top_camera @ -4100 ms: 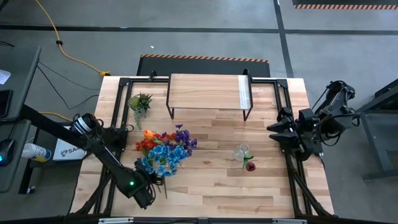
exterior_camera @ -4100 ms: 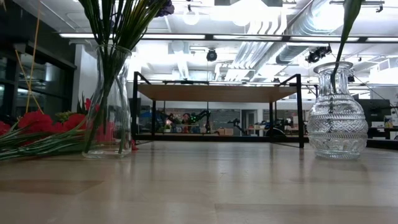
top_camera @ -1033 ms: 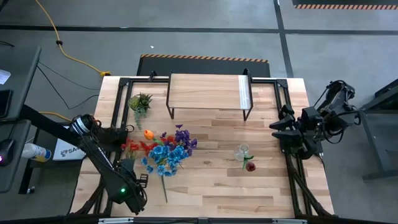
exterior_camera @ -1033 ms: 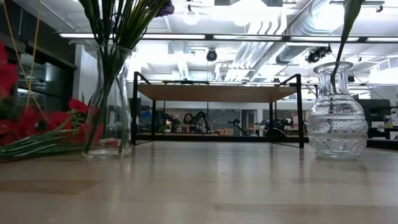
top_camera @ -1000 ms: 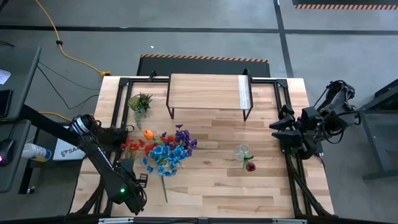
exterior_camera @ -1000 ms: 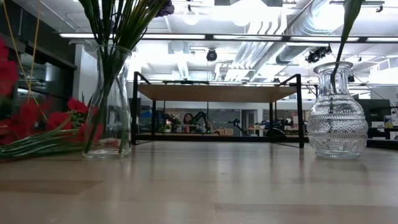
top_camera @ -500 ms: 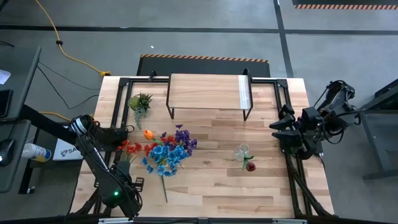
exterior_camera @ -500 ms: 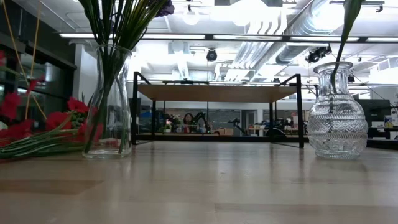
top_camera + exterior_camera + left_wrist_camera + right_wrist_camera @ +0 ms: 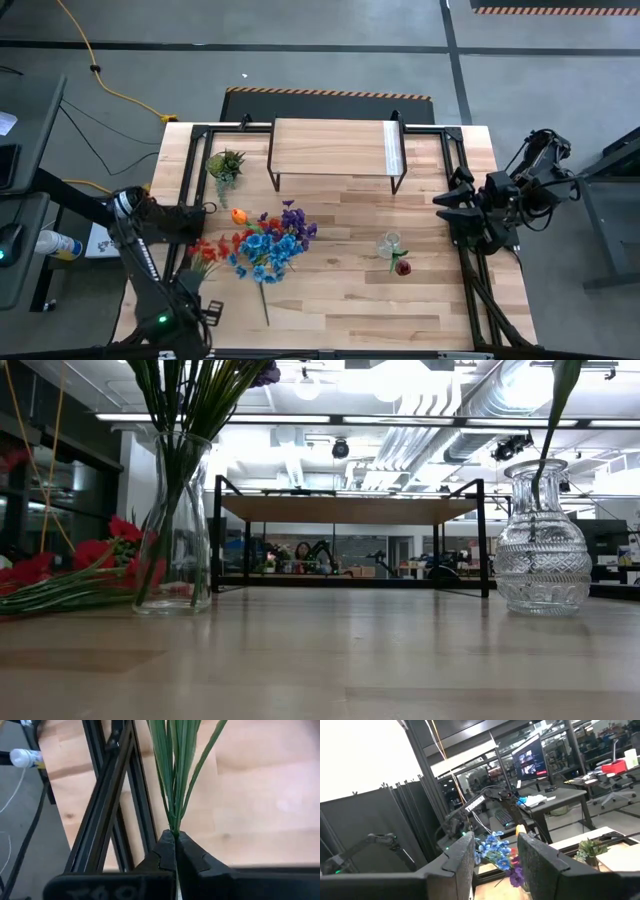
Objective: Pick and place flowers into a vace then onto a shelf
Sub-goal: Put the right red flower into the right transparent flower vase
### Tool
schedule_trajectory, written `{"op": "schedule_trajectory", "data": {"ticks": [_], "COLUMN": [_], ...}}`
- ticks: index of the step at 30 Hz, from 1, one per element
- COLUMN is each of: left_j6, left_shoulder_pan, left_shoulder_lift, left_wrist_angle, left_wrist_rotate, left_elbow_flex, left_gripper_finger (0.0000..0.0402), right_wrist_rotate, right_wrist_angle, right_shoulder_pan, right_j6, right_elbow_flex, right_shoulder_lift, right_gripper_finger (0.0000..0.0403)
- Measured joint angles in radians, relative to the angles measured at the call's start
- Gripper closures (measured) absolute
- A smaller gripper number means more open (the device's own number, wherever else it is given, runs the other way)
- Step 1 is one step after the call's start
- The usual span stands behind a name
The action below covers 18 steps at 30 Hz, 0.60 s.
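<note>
My left gripper [image 9: 211, 309] is at the table's near-left corner, shut on the green stems [image 9: 173, 790] of a red-flowered spray [image 9: 205, 248]. The blue, purple and orange blooms [image 9: 268, 240] stand in a tall glass vase [image 9: 178, 530]; more red blooms [image 9: 125, 532] lie beside its foot. A small round glass vase [image 9: 390, 243] [image 9: 540, 545] holds one stem with a red bloom [image 9: 402, 267]. The shelf [image 9: 335, 148] [image 9: 340, 508] stands on its black legs at the far edge. My right gripper [image 9: 443, 206] [image 9: 495, 857] waits open at the right edge. My left gripper pinches the spray's bundled stems at their lower ends [image 9: 174, 826] between its two fingers. The fingers come from the near-left corner and point nearly straight down at the table. The stems fan out ahead over the table's edge toward the red blooms.
A small spiky green plant [image 9: 225, 163] stands at the far left near the shelf. Black frame rails [image 9: 107, 795] run along the table's left edge below the held stems. Bare wood [image 9: 340, 300] lies between the vases and the near edge.
My left gripper, having closed, has drawn back toward the table's near-left corner. It has pulled the red spray with it, away from the flowers in the tall vase. In the low view the held red blooms have shifted up and to the left.
</note>
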Motion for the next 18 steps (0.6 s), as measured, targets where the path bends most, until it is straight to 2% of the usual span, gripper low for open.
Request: {"op": "schedule_trajectory", "data": {"ticks": [5, 13, 18], "left_j6": [-0.022, 0.002, 0.066], "left_shoulder_pan": [-0.036, -0.052, -0.053], "left_shoulder_lift": [0.000, -0.001, -0.001], "left_wrist_angle": [-0.001, 0.000, -0.001], "left_wrist_rotate": [-0.016, -0.123, -0.101], "left_elbow_flex": [0.070, 0.144, 0.187], "left_gripper_finger": [0.0370, 0.0370, 0.0370], "right_wrist_rotate": [0.019, 0.038, 0.050], "right_wrist_angle": [0.006, 0.007, 0.019], "right_shoulder_pan": [0.000, 0.000, 0.000], "right_j6": [-0.004, -0.006, -0.014], "right_elbow_flex": [0.000, 0.000, 0.000], "right_shoulder_lift": [0.000, 0.000, 0.000], "right_gripper_finger": [0.0261, 0.0261, 0.0261]}}
